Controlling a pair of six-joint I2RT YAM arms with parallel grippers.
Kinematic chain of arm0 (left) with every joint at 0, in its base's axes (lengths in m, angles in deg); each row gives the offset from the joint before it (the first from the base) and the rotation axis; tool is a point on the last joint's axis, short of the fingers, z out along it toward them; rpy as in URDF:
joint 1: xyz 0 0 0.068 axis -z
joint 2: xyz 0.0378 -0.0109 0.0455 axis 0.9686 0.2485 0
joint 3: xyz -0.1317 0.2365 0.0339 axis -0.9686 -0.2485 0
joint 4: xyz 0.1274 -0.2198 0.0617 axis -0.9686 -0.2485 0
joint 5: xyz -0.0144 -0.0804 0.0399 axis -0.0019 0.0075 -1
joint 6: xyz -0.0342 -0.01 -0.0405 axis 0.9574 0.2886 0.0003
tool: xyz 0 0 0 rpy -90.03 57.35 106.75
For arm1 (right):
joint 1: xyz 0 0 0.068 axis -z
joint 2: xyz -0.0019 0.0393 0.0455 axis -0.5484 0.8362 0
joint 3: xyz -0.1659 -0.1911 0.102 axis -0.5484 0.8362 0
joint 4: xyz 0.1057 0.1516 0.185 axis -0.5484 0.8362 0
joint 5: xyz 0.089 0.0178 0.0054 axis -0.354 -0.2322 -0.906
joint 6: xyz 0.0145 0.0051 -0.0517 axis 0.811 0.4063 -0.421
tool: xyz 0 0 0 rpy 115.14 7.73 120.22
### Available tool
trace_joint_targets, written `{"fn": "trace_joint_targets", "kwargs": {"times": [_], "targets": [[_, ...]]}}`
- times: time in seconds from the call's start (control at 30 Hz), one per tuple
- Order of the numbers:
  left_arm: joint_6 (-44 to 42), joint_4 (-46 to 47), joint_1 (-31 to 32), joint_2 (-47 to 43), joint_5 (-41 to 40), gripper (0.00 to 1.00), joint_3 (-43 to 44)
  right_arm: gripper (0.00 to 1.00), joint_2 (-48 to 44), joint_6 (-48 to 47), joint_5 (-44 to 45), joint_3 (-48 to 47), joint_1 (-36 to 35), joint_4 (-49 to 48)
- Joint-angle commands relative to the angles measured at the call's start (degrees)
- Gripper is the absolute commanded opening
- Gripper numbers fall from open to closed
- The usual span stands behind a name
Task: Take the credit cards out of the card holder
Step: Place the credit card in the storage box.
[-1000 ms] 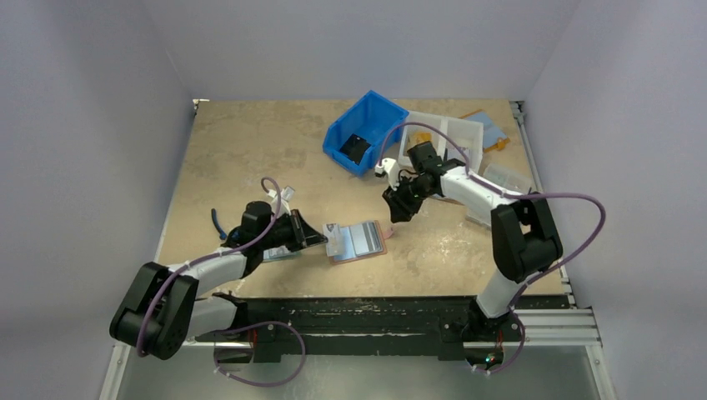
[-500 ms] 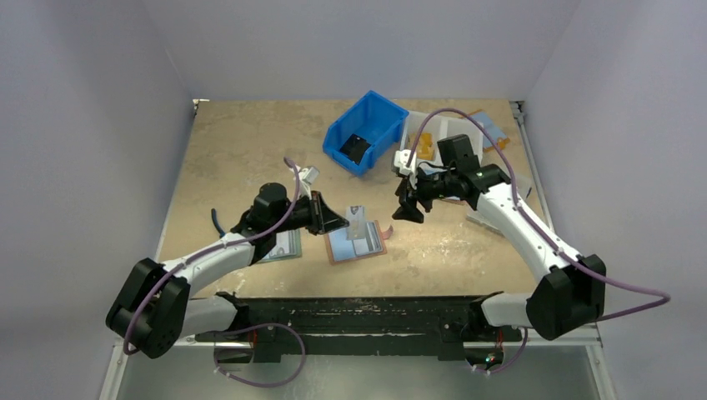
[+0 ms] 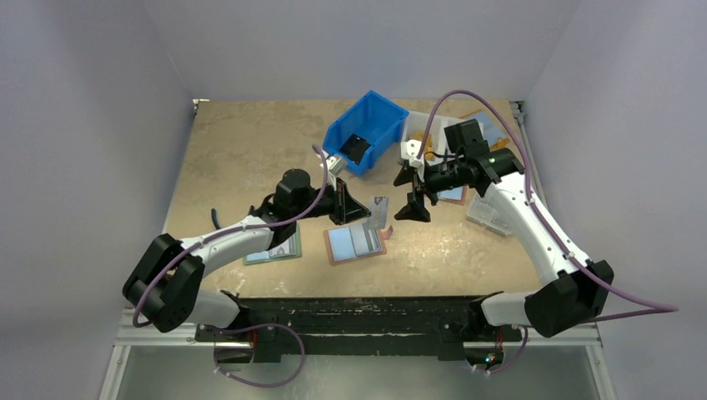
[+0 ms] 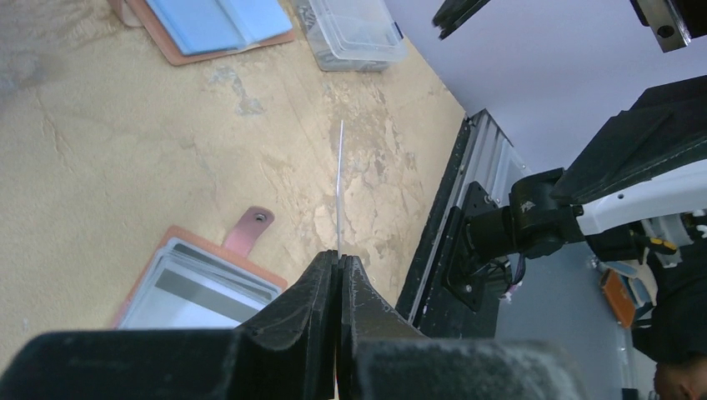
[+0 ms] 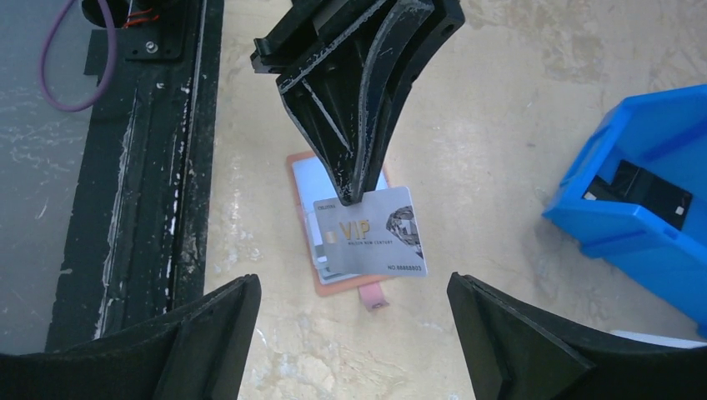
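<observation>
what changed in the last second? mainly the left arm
The left hand, shut on a VIP card, lifted it out of the card holder and carried it up and toward the right hand. That one, open, shifted slightly and now faces the card. The card holder stayed open where it lay, and the blue bin did not move.

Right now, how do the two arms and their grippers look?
The left arm and right arm have white links and black joints, each with a purple cable. The left gripper and right gripper are black, with triangular ribbed fingers.
</observation>
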Motion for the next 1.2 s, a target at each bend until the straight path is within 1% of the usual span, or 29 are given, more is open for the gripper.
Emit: {"fn": "trace_joint_targets", "kwargs": {"times": [0.0,0.3,0.4,0.57,0.67,0.73,0.8,0.83,0.87,0.93,1.0,1.07,1.1,1.13,1.17], "targets": [[-7.64,-1.34,1.53,1.24,-0.96,0.0,4.32,0.94,1.32,-2.14,-2.0,0.18,0.49,2.7],[-16.73,-7.89,3.94,3.32,-4.01,0.0,8.89,0.94,6.81,-5.85,-2.36,-1.27,0.56,5.63],[-18.21,-8.33,4.56,3.64,-3.97,0.0,9.84,0.93,8.37,-6.13,-2.39,-1.27,0.61,5.39],[-20.03,-10.1,5.44,4.69,-3.47,0.0,11.2,0.89,12.09,-9.44,-2.17,-3.77,0.57,9.47],[-20.33,-10.41,5.66,4.92,-2.97,0.0,11.7,0.88,13.21,-10.03,-2.27,-4.4,0.56,10.12],[-20.4,-10.56,5.67,4.93,-2.85,0.0,12.19,0.85,13.71,-10.31,-2.39,-4.37,0.61,10.3],[-20.48,-10.56,5.72,4.93,-2.85,0.0,12.69,0.79,14.12,-10.93,-2.97,-4.24,0.6,10.98],[-20.51,-10.56,5.72,4.95,-2.91,0.0,12.85,0.74,14.26,-11.25,-3.55,-4.26,0.57,11.25],[-20.44,-10.52,5.68,4.93,-2.91,0.0,13.03,0.66,14.42,-11.37,-4.11,-4.35,0.56,11.36],[-20.48,-10.41,5.77,4.85,-2.85,0.0,13.41,0.47,14.85,-11.35,-5.06,-4.56,0.62,11.87],[-20.09,-10.29,5.69,4.63,-3.36,0.0,13.56,0.25,14.9,-11.0,-5.56,-4.89,0.58,12.11],[-19.75,-10.65,5.68,4.22,-4.33,0.0,13.68,0.1,14.39,-9.93,-5.43,-5.11,0.6,11.76],[-19.45,-10.89,5.68,3.89,-5.11,0.0,13.73,0.05,13.88,-9.08,-5.16,-5.06,0.61,11.28],[-18.93,-11.52,5.69,3.51,-5.95,0.03,13.96,0.0,13.32,-8.52,-4.64,-4.96,0.57,10.98],[-18.81,-12.99,5.67,3.18,-7.41,0.12,14.61,0.0,12.62,-8.28,-4.3,-4.74,0.71,10.77]]}}
